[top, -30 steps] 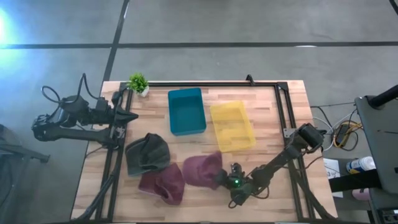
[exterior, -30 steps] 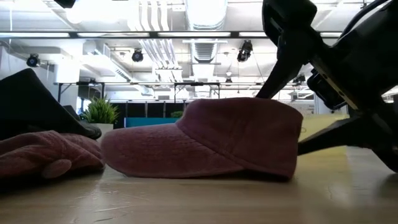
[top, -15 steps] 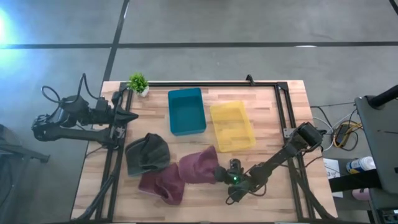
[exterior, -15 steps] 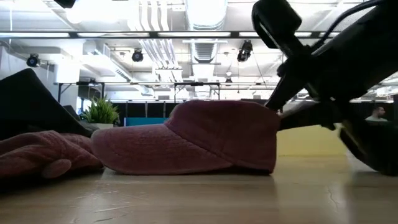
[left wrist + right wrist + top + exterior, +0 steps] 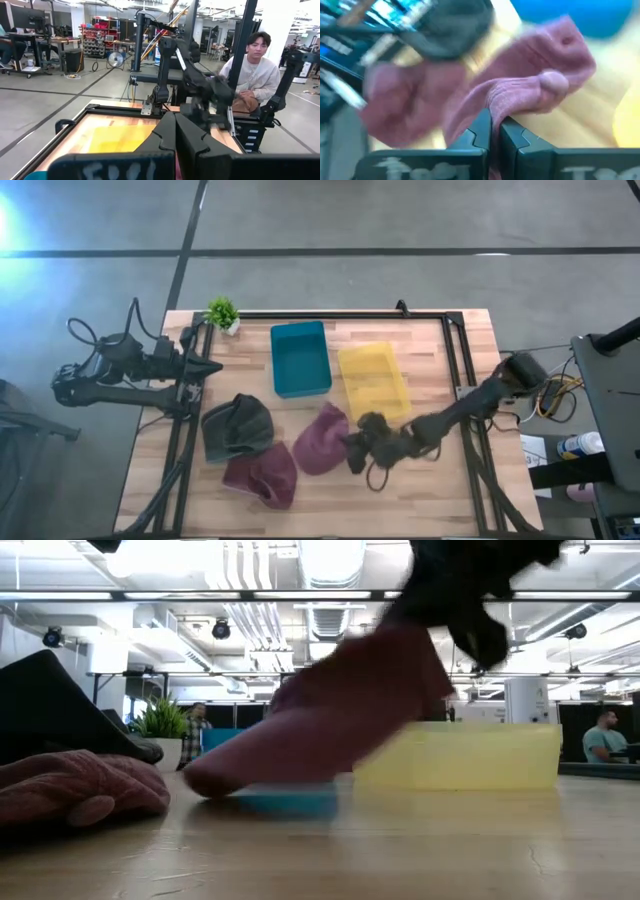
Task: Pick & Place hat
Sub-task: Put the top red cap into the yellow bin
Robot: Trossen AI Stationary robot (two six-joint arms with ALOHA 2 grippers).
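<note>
Fabric of the maroon hat (image 5: 322, 439) was pinched between the closed fingers of the right gripper (image 5: 358, 446), its back raised while the brim end was seen touching the table (image 5: 450, 500) in the low view. Lifting was judged under way; carrying to a bin would come next. Beyond, the yellow bin (image 5: 373, 383) and teal bin (image 5: 300, 359) lay open. Farther off, the left gripper (image 5: 205, 367) was parked, fingers together.
</note>
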